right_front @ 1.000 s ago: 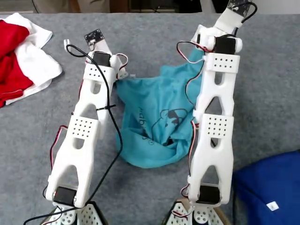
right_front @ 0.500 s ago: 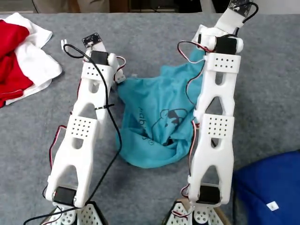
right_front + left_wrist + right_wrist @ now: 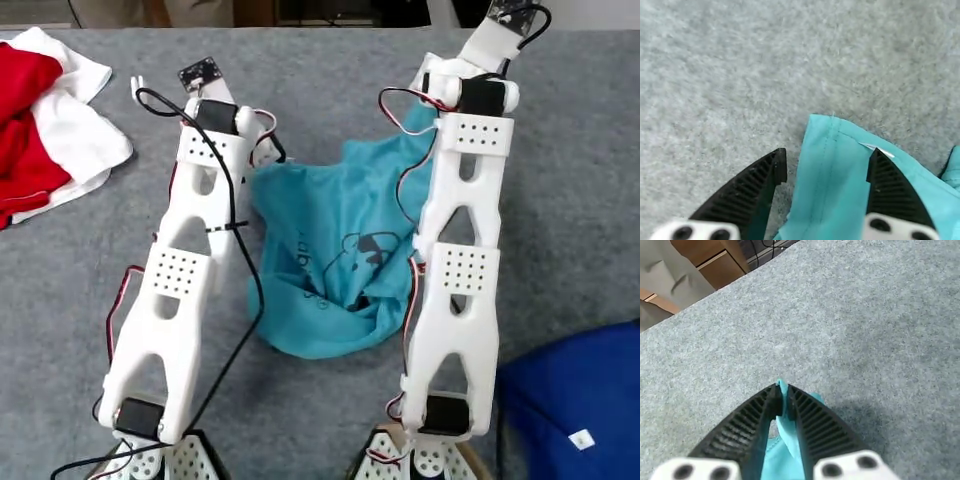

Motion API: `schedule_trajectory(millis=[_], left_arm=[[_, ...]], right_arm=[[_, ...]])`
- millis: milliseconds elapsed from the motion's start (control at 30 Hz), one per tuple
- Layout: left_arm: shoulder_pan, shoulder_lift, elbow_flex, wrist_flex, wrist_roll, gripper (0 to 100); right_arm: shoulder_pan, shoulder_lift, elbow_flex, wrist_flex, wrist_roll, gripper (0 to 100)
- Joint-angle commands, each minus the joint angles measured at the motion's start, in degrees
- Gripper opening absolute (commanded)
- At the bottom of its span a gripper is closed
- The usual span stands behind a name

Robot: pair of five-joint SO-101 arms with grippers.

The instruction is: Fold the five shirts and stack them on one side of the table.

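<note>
The teal shirt (image 3: 335,260) is lying crumpled on the grey bench (image 3: 590,180), between the 2 arms, with a dark print (image 3: 365,250) facing up near its middle.

The left gripper (image 3: 827,160) is hanging over the teal shirt's far corner on the left arm's side. Its fingers (image 3: 757,182) are standing wide apart and straddling the hemmed corner. 1 finger is sitting over the bare bench just beside the cloth and the other over the cloth itself. Whether either tip is touching the fabric cannot be told.

The right gripper (image 3: 782,390) is sitting at the teal shirt's far edge on the opposite side. Its fingers (image 3: 815,415) are drawn in narrow, pinching a small fold of the teal fabric that is poking out between the tips. In the high view a strip of the shirt is running up alongside the right arm's wrist.

A red shirt (image 3: 25,110) and a white shirt (image 3: 90,140) are lying heaped together well apart from the teal shirt, beyond the left arm. A blue shirt (image 3: 575,400) is lying apart from the teal shirt, beyond the right arm and toward that arm's base.
</note>
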Motion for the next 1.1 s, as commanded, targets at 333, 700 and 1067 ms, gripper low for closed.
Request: schedule_trajectory(millis=[333,700,1067], left_arm=[[1.3,0.5,0.0,-3.5,0.4,27],[1.4,0.6,0.1,-5.0,0.1,10],[1.6,0.6,0.5,-7.3,0.3,2]], right_arm=[[0.7,-0.3,-2.0,-1.2,0.2,0.5],[0.7,-0.3,-2.0,-1.2,0.1,0.5],[0.9,-0.3,-2.2,-1.2,0.1,0.5]])
